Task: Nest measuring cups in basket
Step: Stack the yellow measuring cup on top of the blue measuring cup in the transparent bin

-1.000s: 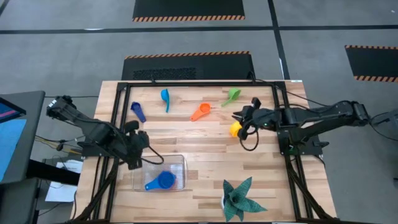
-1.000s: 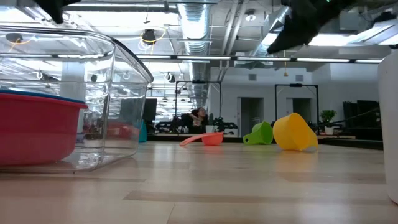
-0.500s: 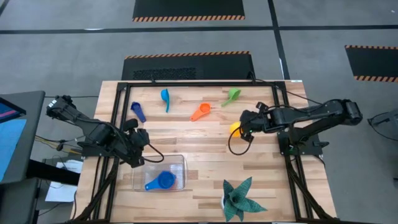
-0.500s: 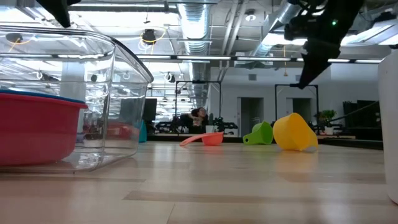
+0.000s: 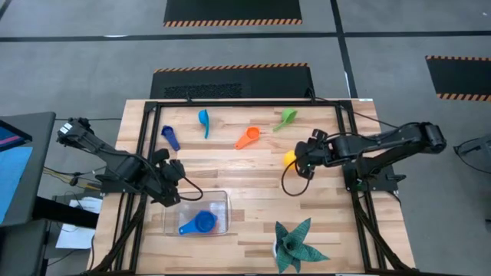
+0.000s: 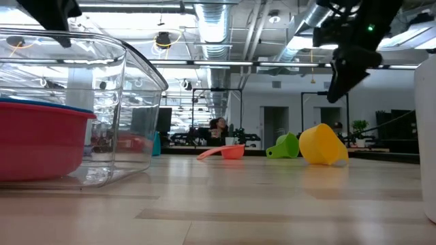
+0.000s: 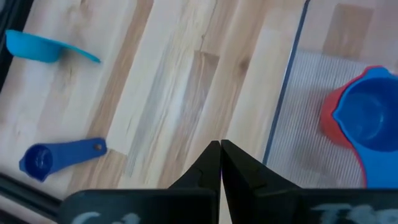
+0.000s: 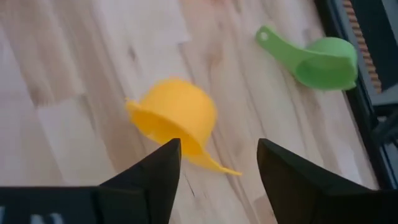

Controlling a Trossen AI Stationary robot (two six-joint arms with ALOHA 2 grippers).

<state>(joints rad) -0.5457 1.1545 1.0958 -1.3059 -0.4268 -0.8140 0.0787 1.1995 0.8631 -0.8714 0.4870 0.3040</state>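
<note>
- Right arm: reaches in from the table's 3 o'clock edge toward its centre, forearm nearly level, wrist angled down. The right gripper (image 5: 301, 162) hangs over the yellow measuring cup (image 5: 290, 159), its fingers (image 8: 152, 174) spread wide with the cup's rim and handle showing between them; nothing is held.
- Yellow measuring cup: lies tipped on its side on the wooden table (image 5: 253, 172), at about 2 o'clock from the table's centre.
- Left arm: enters from the 9 o'clock side, elbow bent. The left gripper (image 5: 170, 192) hovers at the 10 o'clock corner of the basket (image 5: 223, 205), fingers pressed together on nothing.
- Basket: clear tray near the table's 7 o'clock area; inside it a dark blue measuring cup (image 5: 201, 223) sits nested in a red measuring cup (image 7: 328, 115).
- Loose cups along the 12 o'clock edge: small dark blue scoop (image 5: 169, 137), light blue measuring cup (image 5: 204, 120), orange measuring cup (image 5: 247, 138), green measuring cup (image 5: 285, 118).
- Spiky green plant (image 5: 295, 245): stands at 5 o'clock, apart from both arms.
</note>
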